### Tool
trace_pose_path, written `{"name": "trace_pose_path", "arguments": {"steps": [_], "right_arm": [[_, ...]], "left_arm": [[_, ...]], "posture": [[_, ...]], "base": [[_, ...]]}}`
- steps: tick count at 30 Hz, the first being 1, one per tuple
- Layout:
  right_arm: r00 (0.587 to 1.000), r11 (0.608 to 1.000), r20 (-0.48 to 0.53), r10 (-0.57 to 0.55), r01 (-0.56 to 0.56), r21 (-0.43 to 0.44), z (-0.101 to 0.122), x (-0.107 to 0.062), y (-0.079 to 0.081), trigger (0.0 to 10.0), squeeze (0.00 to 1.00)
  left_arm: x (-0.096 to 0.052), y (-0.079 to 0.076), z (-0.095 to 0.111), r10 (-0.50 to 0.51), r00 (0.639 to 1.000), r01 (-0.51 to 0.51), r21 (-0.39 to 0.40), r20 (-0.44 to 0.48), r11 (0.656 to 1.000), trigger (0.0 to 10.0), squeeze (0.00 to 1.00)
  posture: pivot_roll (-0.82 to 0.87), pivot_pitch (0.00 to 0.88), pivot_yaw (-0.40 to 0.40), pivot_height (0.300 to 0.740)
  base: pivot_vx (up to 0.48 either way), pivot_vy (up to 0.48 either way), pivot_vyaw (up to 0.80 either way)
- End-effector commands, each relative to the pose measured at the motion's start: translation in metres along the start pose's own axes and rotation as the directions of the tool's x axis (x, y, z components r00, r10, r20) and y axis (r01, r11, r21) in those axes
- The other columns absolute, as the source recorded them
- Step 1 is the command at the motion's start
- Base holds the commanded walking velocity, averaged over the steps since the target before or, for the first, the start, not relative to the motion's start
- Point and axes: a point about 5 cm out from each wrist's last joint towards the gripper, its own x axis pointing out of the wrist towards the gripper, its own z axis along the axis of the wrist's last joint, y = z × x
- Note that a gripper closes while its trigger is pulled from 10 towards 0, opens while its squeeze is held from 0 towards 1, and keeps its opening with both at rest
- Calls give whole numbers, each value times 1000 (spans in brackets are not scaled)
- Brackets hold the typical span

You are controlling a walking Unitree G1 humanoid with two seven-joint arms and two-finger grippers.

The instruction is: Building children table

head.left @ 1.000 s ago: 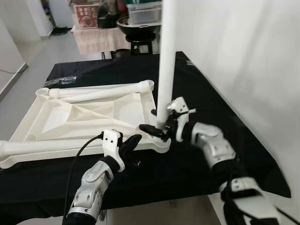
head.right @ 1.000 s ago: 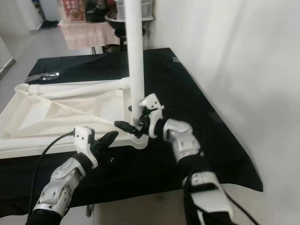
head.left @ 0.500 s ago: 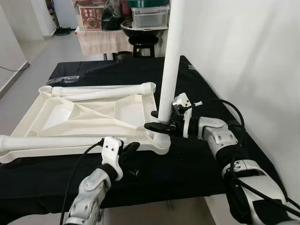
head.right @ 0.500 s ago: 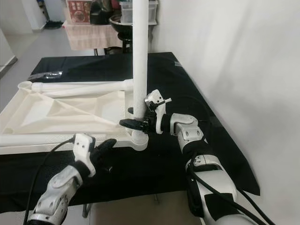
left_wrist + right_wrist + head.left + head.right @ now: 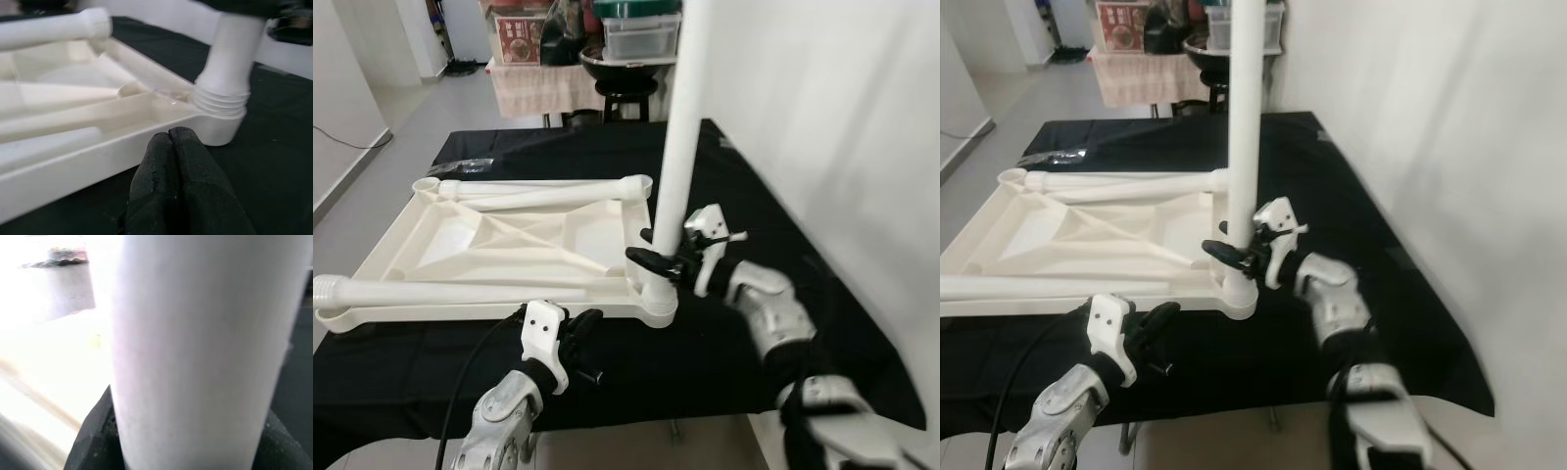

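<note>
A white plastic tabletop (image 5: 509, 245) lies upside down on a black cloth. One white leg (image 5: 680, 157) stands upright in its near right corner socket (image 5: 656, 299). My right gripper (image 5: 656, 250) is shut around the low part of this leg (image 5: 200, 347). Three loose legs lie on the tabletop, two along the far edge (image 5: 538, 184) and one along the near edge (image 5: 440, 291). My left gripper (image 5: 579, 328) is shut and empty, just in front of the tabletop's near edge (image 5: 73, 171), left of the socket (image 5: 220, 117).
The black-covered table (image 5: 724, 343) ends close to my body and borders a white wall (image 5: 842, 127) on the right. A black packet (image 5: 465, 166) lies at the far left corner. Behind the table stand a stool and a cluttered shelf (image 5: 607, 59).
The camera has shifted a little. My right gripper has stayed on the upright leg, and its arm has drawn nearer to me. My left gripper has sunk slightly lower in front of the tabletop edge.
</note>
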Motion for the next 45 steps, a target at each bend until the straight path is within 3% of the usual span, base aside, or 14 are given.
{"name": "trace_pose_path", "arguments": {"steps": [1, 9, 10, 13, 14, 16, 19, 20, 22, 23, 31, 32, 39, 45], "right_arm": [[966, 988, -214, -148, 152, 0, -46, -15, 0, 0, 0], [980, 996, -180, -87, 81, -39, -34, 3, 6, 0, 0], [987, 1000, -161, -16, 18, 15, -28, 7, 11, 10000, 55], [989, 999, -145, 8, -3, 34, -23, 7, 15, 10000, 55], [984, 987, -89, 155, -149, 68, -11, 10, 23, 10000, 1000], [908, 907, 1, 419, -419, 42, 15, 9, 27, 10000, 1000], [859, 859, 6, 512, -512, 0, 23, 8, 24, 10000, 1000], [823, 822, -20, 567, -568, -41, 28, 8, 19, 10000, 792], [802, 800, -42, 596, -597, -63, 30, 9, 15, 10000, 792], [791, 787, -55, 610, -612, -76, 31, 9, 13, 10000, 0], [711, 708, -118, 693, -702, -72, 48, 18, 0, 10000, 0], [684, 683, -122, 720, -729, -54, 53, 19, -1, 902, 0], [629, 633, -128, 767, -774, -8, 57, 18, -3, 0, 0], [754, 754, -146, 641, -654, -66, 40, 14, -17, 0, 0]], "left_arm": [[2, 5, 0, 22, 1000, -22, 14, 2, 1000, 10000, 0], [3, 9, 2, 26, 1000, -26, 1, -16, 1000, 10000, 0], [3, 8, 3, 37, 999, -37, 0, -16, 999, 10000, 0], [3, 9, 3, 41, 999, -41, 1, -14, 999, 10000, 0], [3, 8, 2, 42, 999, -42, -2, -14, 999, 10000, 0], [5, 8, 1, 30, 999, -30, -13, -18, 999, 10000, 0], [7, 7, 1, 22, 1000, -22, -18, -21, 1000, 10000, 0], [8, 7, 0, 16, 1000, -16, -20, -23, 1000, 10000, 0], [8, 6, 0, 12, 1000, -13, -21, -24, 1000, 10000, 0], [8, 6, 0, 11, 1000, -11, -22, -24, 1000, 10000, 0], [8, 4, -1, 13, 1000, -14, -29, -24, 999, 10000, 0], [8, 3, -1, 13, 1000, -14, -32, -23, 999, 10000, 0], [7, 2, -1, 11, 1000, -12, -37, -25, 999, 10000, 0], [5, -1, -1, 2, 1000, -3, -52, -25, 999, 10000, 0]], "posture": [[-29, 0, 16, 740], [-17, 0, 3, 740], [-4, 0, -1, 740], [-4, 0, -1, 740], [-2, 0, -4, 740], [-6, 0, -6, 740], [-3, 0, -10, 740], [2, 0, -15, 740], [2, 0, -15, 740], [2, 0, -15, 740], [26, 0, -34, 740], [33, 0, -36, 740], [34, 0, -38, 740], [23, 0, -33, 740]], "base": [[0, 0, 0], [0, 0, 0], [0, 0, 0], [0, 0, 0], [0, 0, 0], [0, 0, 0], [0, 0, 0], [0, 0, 0], [0, 0, 0], [0, 0, 0], [0, 0, 0], [0, 0, 0], [0, 0, 0], [0, 0, 0]]}}
